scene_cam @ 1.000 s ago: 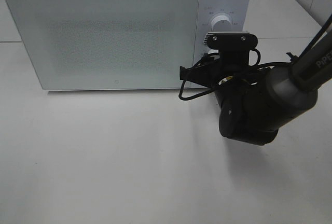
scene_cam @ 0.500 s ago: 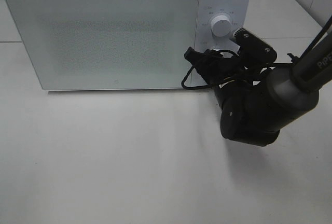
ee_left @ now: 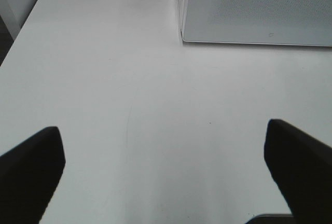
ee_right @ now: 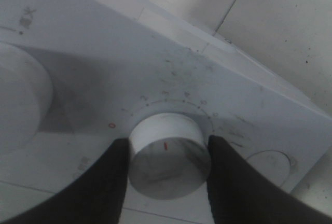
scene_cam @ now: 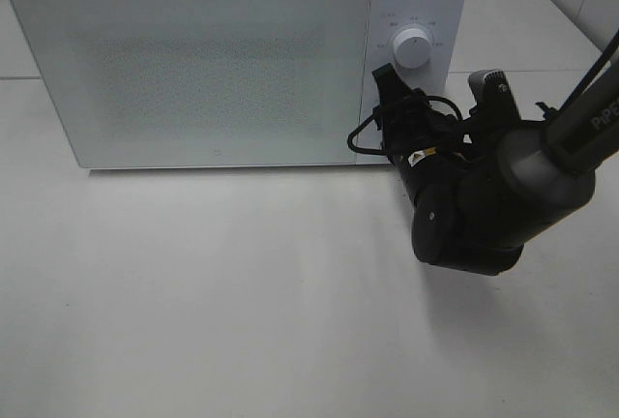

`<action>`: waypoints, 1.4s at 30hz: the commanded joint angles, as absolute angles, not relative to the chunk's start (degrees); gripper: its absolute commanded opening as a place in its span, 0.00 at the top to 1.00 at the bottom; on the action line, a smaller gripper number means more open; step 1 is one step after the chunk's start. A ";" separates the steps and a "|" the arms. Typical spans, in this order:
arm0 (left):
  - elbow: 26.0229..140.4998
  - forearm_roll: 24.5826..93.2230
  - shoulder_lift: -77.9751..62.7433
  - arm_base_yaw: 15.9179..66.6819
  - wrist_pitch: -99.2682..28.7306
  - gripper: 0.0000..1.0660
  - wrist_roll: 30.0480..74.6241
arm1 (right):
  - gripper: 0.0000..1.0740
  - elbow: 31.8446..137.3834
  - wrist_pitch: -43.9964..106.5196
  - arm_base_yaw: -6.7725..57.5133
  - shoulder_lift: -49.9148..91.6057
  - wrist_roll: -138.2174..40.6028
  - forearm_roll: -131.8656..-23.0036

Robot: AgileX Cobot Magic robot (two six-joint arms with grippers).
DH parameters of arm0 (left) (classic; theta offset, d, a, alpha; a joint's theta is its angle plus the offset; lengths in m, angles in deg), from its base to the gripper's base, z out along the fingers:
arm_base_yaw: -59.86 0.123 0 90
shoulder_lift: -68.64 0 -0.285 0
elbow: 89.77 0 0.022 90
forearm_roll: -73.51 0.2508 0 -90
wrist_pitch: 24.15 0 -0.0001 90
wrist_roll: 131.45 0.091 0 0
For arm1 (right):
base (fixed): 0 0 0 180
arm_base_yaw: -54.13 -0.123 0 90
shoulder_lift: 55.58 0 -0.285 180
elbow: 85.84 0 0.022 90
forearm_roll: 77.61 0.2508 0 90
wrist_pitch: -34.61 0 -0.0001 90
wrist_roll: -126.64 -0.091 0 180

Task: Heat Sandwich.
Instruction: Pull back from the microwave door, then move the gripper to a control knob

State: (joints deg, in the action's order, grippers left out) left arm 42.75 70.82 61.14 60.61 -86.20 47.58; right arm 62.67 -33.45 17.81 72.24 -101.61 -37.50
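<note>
Now the right claw (ee_right: 167, 146) is closed about halfway on the lower knob (ee_right: 171, 175) of the microwave (scene_cam: 193, 70), with one finger on each side. To turn it well, the claw should rotate around the knob's own axis with an even squeeze, so the fingers do not slip. The left claw (ee_left: 166, 182) hangs wide open over the table (ee_left: 129, 79), empty. The sandwich is not visible; probably it is behind the shut door (scene_cam: 222, 12).
</note>
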 commanded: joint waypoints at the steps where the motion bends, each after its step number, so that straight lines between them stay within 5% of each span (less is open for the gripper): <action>1: 42.58 70.48 62.06 60.78 -85.40 0.06 47.47 | 0.95 63.82 -39.36 18.15 71.49 -108.19 -40.14; 18: 42.58 70.48 62.06 60.78 -85.40 0.06 47.47 | 0.94 63.82 -42.28 18.15 71.49 -141.94 -35.26; 42: 42.58 70.48 62.06 60.78 -85.40 0.06 47.47 | 0.91 63.87 -42.22 18.15 71.49 -140.74 -37.73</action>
State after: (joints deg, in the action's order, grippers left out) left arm 42.75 70.82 61.14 60.61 -86.20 47.58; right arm 62.73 -33.86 17.64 72.24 -141.54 -36.18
